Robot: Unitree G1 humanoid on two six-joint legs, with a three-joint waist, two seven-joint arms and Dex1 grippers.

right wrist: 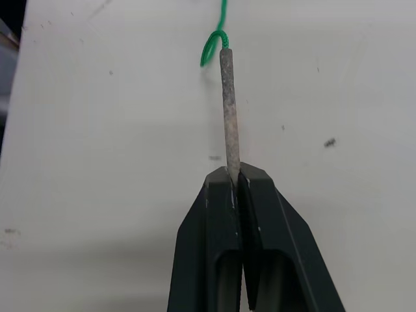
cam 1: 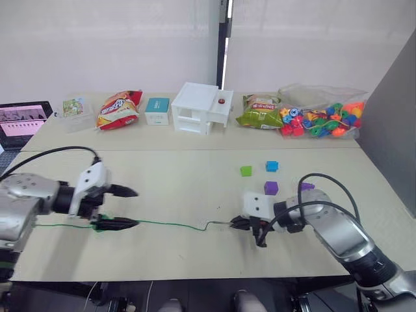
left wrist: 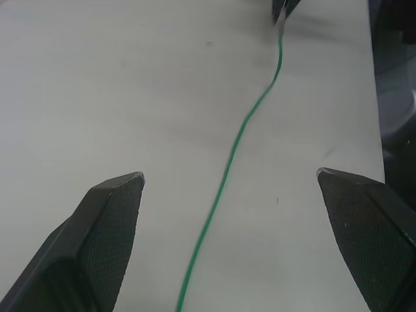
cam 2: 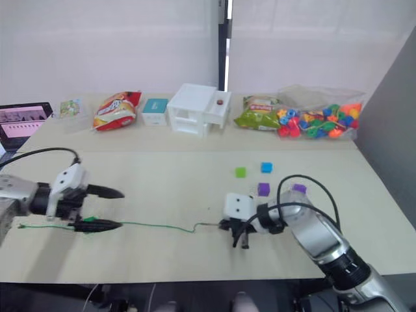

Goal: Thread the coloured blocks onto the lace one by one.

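Note:
The green lace [cam 1: 169, 225] lies along the table's front part. Its stiff pale tip [right wrist: 229, 110] is pinched in my shut right gripper [cam 1: 246, 225], seen close up in the right wrist view [right wrist: 235, 177]. Over the lace's left stretch my left gripper [cam 1: 129, 207] stands open. The string [left wrist: 229, 166] runs on the table between its two fingers [left wrist: 110, 221]. Loose blocks sit beyond the right gripper: a green one [cam 1: 246, 171], a blue one [cam 1: 272, 166], a purple one [cam 1: 271, 188], and another purple one [cam 1: 307, 186] partly behind the arm's cable.
Along the back edge stand a red snack bag [cam 1: 119, 109], a teal box [cam 1: 157, 110], a white box [cam 1: 201, 107], a green snack bag [cam 1: 260, 112] and a clear bag of coloured beads [cam 1: 322, 120]. A laptop [cam 1: 23, 120] sits far left, a grey partition [cam 1: 390, 130] on the right.

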